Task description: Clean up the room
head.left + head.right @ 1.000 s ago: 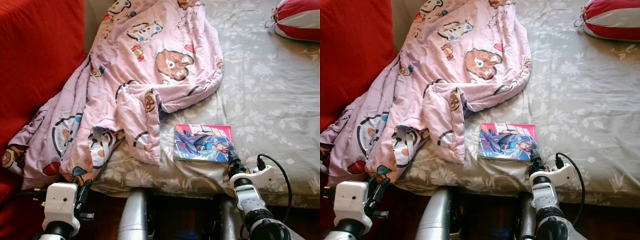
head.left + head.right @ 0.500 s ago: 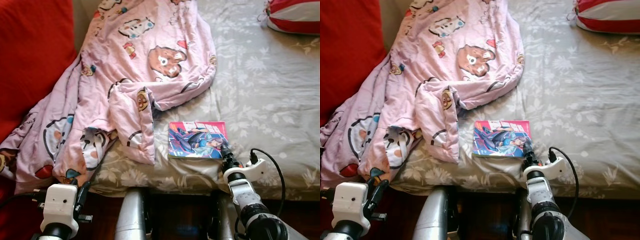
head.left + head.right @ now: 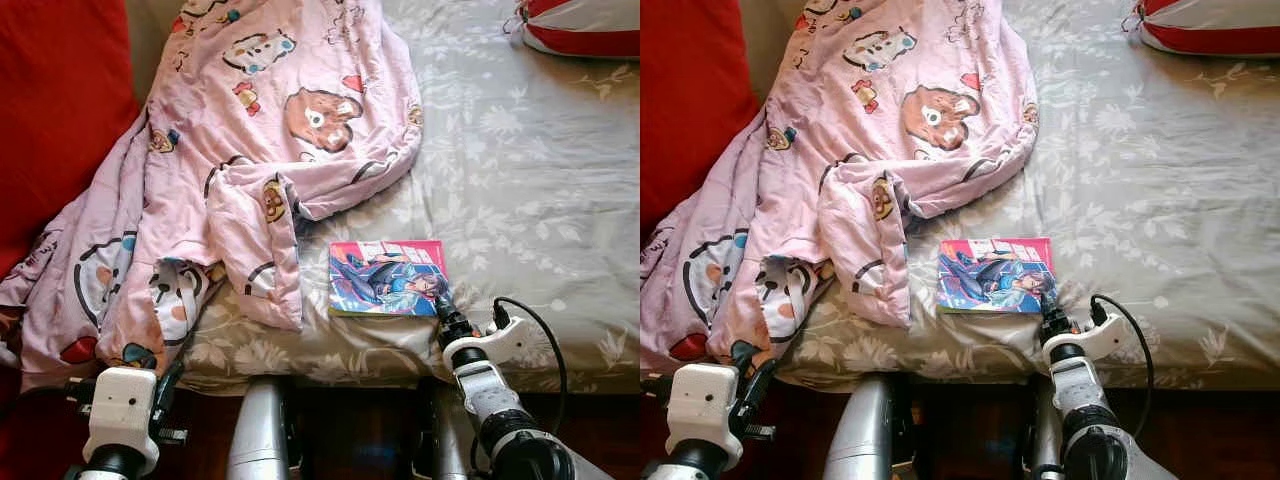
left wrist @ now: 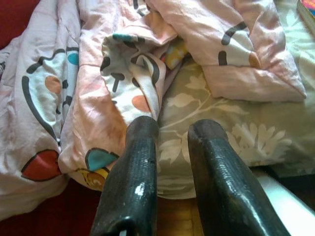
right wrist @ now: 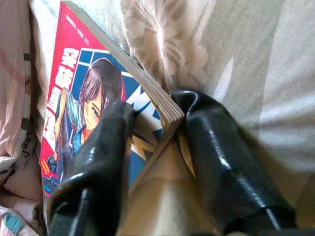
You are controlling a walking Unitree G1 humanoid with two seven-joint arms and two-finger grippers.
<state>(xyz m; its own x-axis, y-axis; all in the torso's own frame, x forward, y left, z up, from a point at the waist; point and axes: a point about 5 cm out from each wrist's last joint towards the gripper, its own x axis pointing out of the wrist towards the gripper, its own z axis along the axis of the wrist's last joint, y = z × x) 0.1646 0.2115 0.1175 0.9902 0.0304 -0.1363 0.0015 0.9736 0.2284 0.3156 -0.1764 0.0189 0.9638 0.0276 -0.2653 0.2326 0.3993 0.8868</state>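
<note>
Bed (image 3: 520, 170), grey floral sheet: pink quilt (image 3: 260, 130), book (image 3: 388, 277) corner between right pincer's open fingers; left pincer (image 4: 172, 147) open

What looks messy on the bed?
The pink blanket lies bunched up, hanging off the bed's edge. A comic book lies loose on the sheet, its corner between the right gripper fingers.

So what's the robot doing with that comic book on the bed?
The robot is picking it up. Its right pincer has one finger on top of the comic book and one under its corner, at the near edge of the bed. The book lies flat on the grey flowered sheet, beside a rumpled pink blanket. The left pincer hangs low and open by the blanket's edge, holding nothing.
</note>
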